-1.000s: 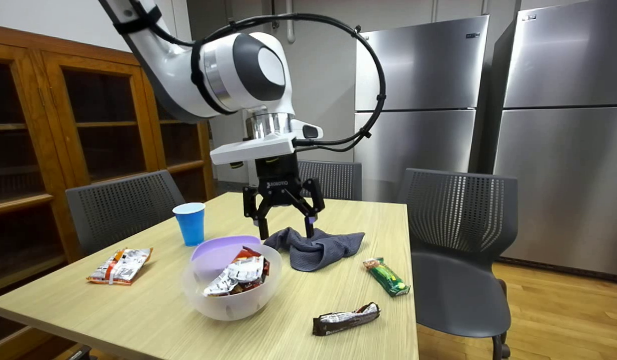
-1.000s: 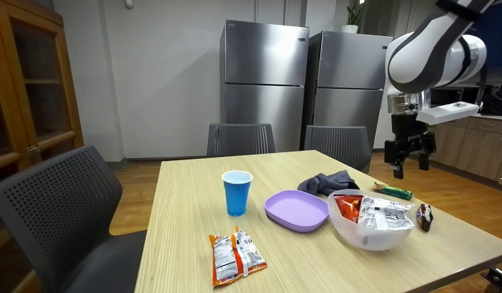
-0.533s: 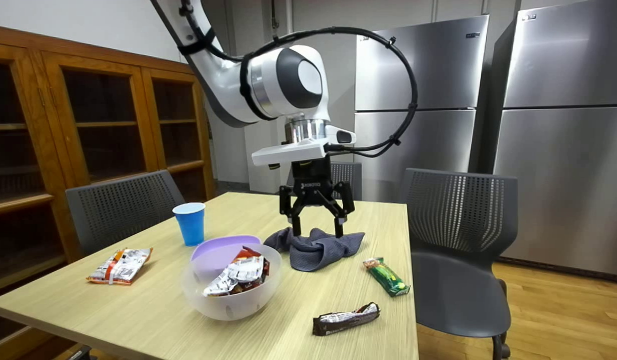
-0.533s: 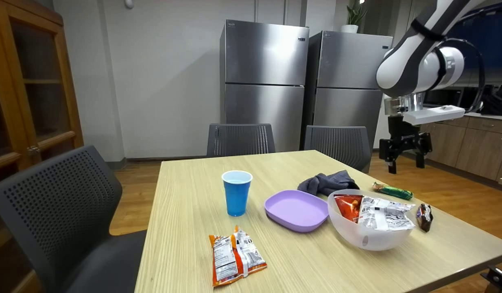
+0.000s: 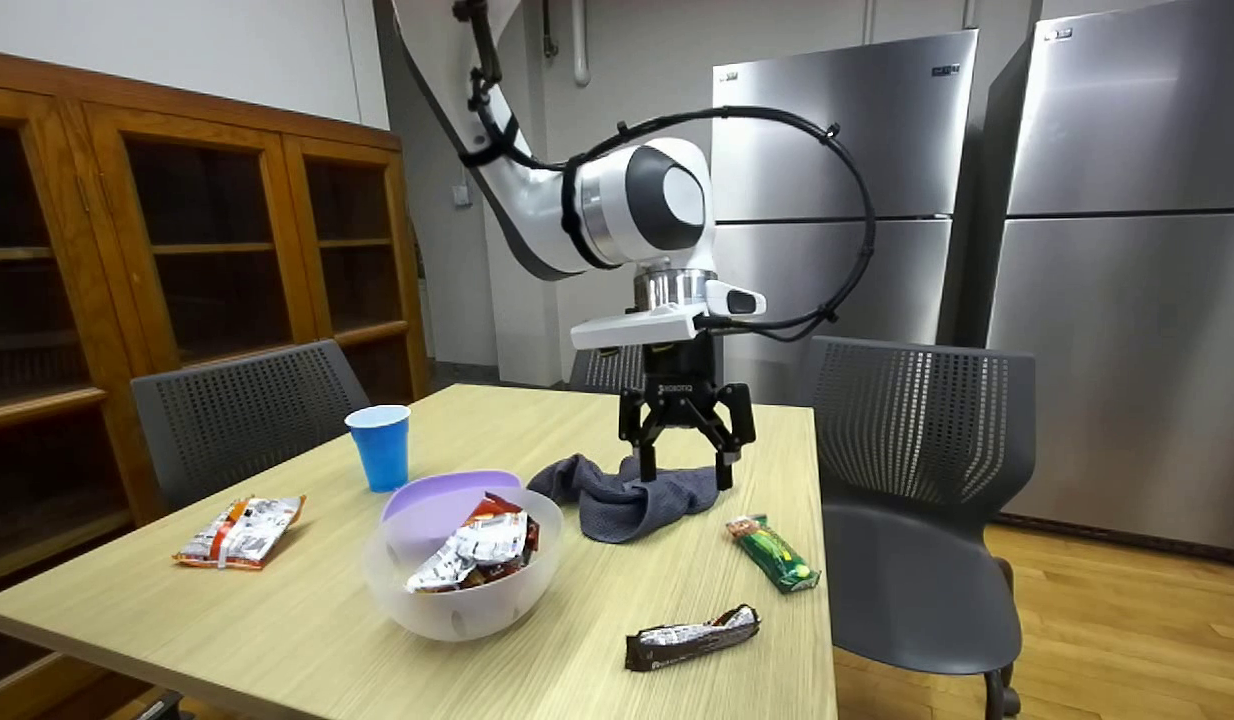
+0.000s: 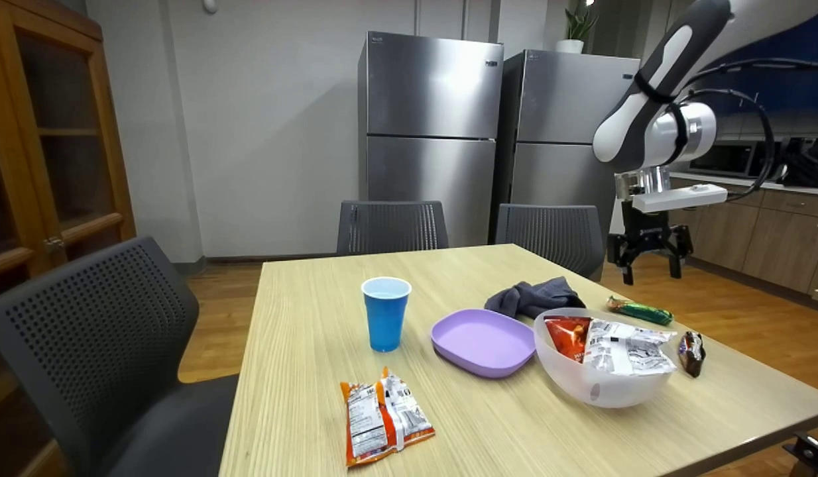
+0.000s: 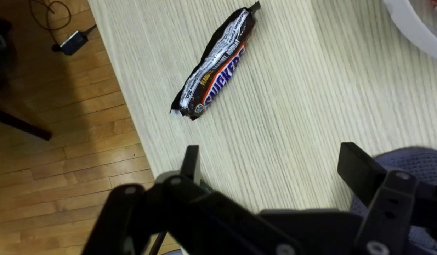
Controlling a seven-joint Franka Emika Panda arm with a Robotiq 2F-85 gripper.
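Note:
My gripper (image 5: 686, 478) is open and empty, held above the table; it also shows in an exterior view (image 6: 651, 277) and in the wrist view (image 7: 270, 156). Its fingers (image 7: 360, 170) stand wide apart with bare table between them. A crumpled dark grey-blue cloth (image 5: 627, 510) lies near and below it; part shows at the right of the wrist view (image 7: 416, 163). A green wrapped bar (image 5: 774, 553) lies near the table edge; a dark green sliver shows beside one finger in the wrist view. A brown Snickers bar (image 7: 215, 67) lies ahead of the fingers, apart from them.
A translucent bowl (image 5: 457, 625) holds snack packets (image 6: 624, 348). A purple plate (image 6: 482, 341) sits beside it, with a blue cup (image 6: 386, 318) and an orange-white snack bag (image 6: 386, 421) further along. Dark chairs (image 5: 917, 430) stand around the table (image 5: 307, 620).
My gripper has moved sideways over the cloth toward the table edge with the green bar, staying open. The things on the table have not moved.

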